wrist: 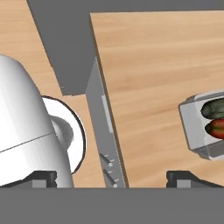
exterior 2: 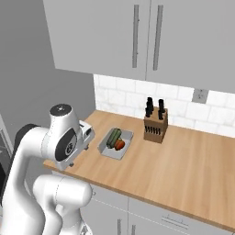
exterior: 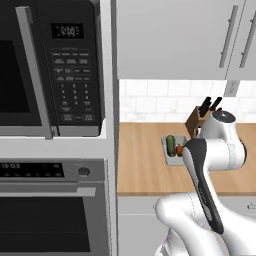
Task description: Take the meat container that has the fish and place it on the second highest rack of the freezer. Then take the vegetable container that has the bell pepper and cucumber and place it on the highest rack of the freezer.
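Wooden counter (exterior 2: pixel 183 170) carries the vegetable container (exterior 2: pixel 115 144) near its left end, cucumber (exterior 2: pixel 113 137) and bell pepper (exterior 2: pixel 120 145) side by side inside, beside a knife block (exterior 2: pixel 155 124). The gripper (wrist: pixel 113 179) hangs above the counter's edge, fingers spread and empty, likely lining up for the container.

Vegetable container (wrist: pixel 203 127) cut by edge

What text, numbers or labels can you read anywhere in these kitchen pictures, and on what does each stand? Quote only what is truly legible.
Microwave display: pale digits, too blurred to read.
Microwave keypad: rows of button labels, too small to read.
Oven display: small pale digits, too blurred to read.
Vegetable container, knife block, wall outlet: no writing visible.
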Controlling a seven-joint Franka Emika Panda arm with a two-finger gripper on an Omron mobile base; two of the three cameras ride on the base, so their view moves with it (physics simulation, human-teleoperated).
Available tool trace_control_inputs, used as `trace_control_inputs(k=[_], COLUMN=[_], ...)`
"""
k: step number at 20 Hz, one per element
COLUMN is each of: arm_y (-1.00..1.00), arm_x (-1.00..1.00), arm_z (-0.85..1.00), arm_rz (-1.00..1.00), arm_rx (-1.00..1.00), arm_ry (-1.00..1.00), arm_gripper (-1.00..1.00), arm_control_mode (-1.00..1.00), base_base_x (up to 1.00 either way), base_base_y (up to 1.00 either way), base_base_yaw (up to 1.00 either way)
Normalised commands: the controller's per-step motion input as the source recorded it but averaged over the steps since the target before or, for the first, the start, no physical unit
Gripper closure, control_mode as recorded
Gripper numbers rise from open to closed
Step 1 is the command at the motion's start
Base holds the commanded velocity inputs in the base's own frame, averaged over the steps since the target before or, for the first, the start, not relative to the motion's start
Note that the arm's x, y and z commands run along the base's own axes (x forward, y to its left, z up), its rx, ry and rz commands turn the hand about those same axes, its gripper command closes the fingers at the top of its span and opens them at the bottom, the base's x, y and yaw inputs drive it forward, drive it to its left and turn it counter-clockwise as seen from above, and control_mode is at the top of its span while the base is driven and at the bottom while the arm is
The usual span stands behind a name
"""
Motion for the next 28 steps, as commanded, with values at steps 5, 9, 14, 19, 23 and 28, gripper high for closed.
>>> trace_control_inputs(k=[5,9,14,19,23,28], arm_y=[-0.32,-0.58,-0.21,-0.13,-0.15,-0.09], arm_x=[0.19,0.64,0.52,0.54,0.55,0.64], arm_z=[-0.18,-0.19,-0.2,-0.19,-0.24,-0.12], arm_rz=[0.12,0.2,0.22,0.14,0.13,0.11], arm_rx=[0.0,0.06,-0.02,-0.03,0.01,0.0], arm_ry=[-0.03,0.0,0.0,0.02,0.0,0.0], arm_gripper=[-1.0,-1.0,-1.0,-1.0,-1.0,-1.0], arm_control_mode=[-1.0,-1.0,-1.0,-1.0,-1.0,-1.0], base_base_x=[0.0,0.0,0.0,0.0,0.0,0.0], base_base_y=[0.0,0.0,0.0,0.0,0.0,0.0], base_base_yaw=[0.0,0.0,0.0,0.0,0.0,0.0])
